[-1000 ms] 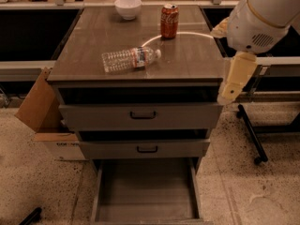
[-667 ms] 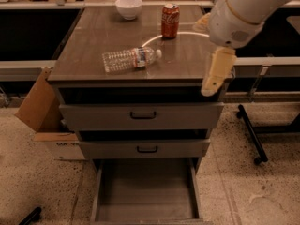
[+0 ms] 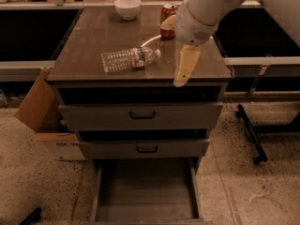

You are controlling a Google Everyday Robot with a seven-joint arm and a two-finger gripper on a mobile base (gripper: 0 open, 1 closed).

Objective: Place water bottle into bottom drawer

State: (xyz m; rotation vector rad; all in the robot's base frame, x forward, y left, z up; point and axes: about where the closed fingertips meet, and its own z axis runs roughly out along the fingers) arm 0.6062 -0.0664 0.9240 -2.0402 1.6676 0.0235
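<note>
The water bottle (image 3: 130, 59) lies on its side on the brown cabinet top (image 3: 93, 36), its white cap pointing right. The bottom drawer (image 3: 145, 191) is pulled out below the two handled drawers; its flat floor is bare. My gripper (image 3: 181, 77) hangs from the white arm over the front right part of the top, to the right of the bottle's cap and apart from it. It holds nothing that I can see.
A red soda can (image 3: 167, 20) and a white bowl (image 3: 127, 7) stand at the back of the top. A cardboard box (image 3: 44, 114) sits on the floor at the cabinet's left. A black chair base (image 3: 251, 132) lies on the floor at the right.
My arm and gripper have moved left, from beyond the cabinet's right edge to over its top, closer to the bottle. The bottle and drawers have not moved.
</note>
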